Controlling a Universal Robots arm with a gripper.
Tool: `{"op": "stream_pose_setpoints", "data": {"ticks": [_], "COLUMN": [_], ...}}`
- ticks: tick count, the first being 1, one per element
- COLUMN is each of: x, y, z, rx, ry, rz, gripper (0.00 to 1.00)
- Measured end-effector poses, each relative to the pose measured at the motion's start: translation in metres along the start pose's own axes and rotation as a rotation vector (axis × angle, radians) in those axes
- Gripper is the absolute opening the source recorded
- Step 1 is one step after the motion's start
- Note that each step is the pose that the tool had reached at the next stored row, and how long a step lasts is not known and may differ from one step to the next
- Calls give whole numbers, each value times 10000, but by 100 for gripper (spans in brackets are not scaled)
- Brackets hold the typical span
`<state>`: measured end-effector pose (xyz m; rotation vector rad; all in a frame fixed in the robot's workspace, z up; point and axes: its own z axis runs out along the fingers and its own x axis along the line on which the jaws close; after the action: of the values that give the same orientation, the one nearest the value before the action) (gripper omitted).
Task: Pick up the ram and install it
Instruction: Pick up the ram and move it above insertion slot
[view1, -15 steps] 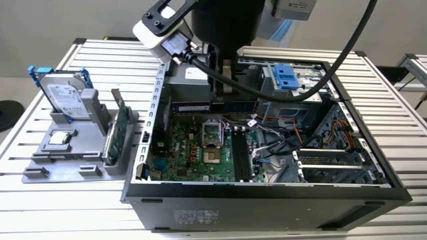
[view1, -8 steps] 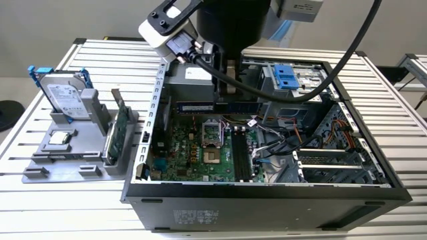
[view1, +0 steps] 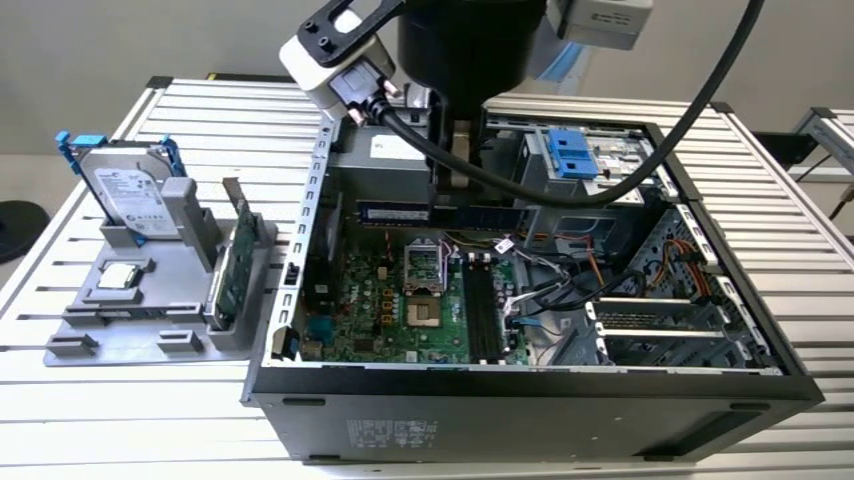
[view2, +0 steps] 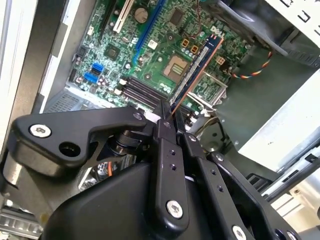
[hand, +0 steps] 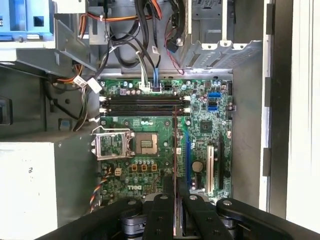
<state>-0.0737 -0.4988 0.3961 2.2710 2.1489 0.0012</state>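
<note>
Ram: the ram (view2: 197, 67) is off its stand and in my grip, hanging over the motherboard (hand: 150, 145).
Jaws: closed on the ram's middle; the stick runs out past them on both sides.
Done: the pick-up.
Left: seating it, since the memory slots (hand: 142, 102) look empty.
Place: inside the open computer case (view1: 534, 400), near its far wall, on the bench (view1: 134, 400).

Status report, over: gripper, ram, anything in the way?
Gripper shut on ram, over board. Ram not yet in slots. Slots empty; cables close beside them, none across.
</note>
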Motion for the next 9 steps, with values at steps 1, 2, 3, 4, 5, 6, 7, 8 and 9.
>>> {"op": "stream_pose_setpoints", "data": {"ticks": [1,2,3,4,5,6,7,8,9], "x": [0,0,0,0,1,0,1,1,1], "y": [4,7,7,8,8,9,9,10,10], "z": [0,0,0,1,1,1,1,1,1], "rx": [1,1,1,1,1,1,1,1,1], "ry": [-1,-1,-2,-1,-1,-1,-1,-1,-1], "rz": [61,106,122,122,122,121,121,121,121], "gripper": [0,0,0,0,0,0,0,0,0]}}
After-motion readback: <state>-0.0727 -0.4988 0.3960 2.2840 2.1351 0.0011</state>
